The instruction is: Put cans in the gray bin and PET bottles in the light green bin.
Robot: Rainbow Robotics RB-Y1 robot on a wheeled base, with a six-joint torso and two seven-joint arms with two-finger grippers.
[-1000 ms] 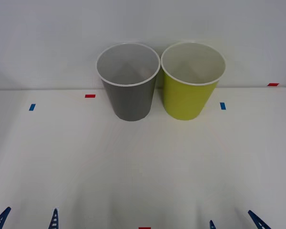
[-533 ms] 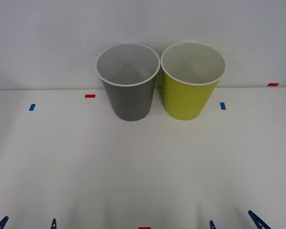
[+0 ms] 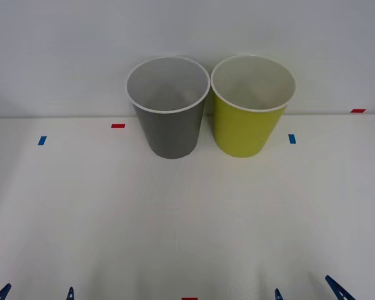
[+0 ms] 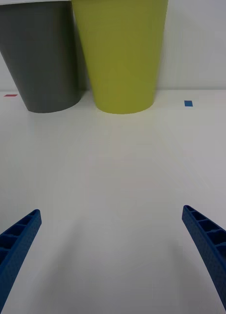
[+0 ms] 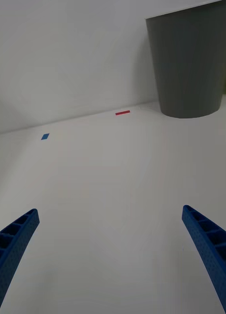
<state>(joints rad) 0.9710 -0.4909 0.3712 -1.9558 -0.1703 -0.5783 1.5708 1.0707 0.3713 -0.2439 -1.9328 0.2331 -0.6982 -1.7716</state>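
The gray bin (image 3: 170,125) and the light green bin (image 3: 249,122) stand side by side at the back of the white table, against the wall, both upright with white rims. What lies inside them is hidden. The right wrist view has the gray bin (image 4: 41,54) and light green bin (image 4: 121,54) straight ahead; the left wrist view has the gray bin (image 5: 188,61) off to one side. My left gripper (image 3: 36,292) and right gripper (image 3: 306,291) hang open at the table's near edge, nothing between their fingers. Cans and PET bottles are out of view.
Small red (image 3: 117,125) and blue (image 3: 42,140) tape marks dot the white table (image 3: 187,219); another blue mark (image 3: 292,139) lies right of the green bin and a red one (image 3: 189,299) at the front edge. A plain wall stands behind the bins.
My left gripper's fingertips have dropped lower toward the frame's bottom edge over the last second. The right gripper and both bins have not moved.
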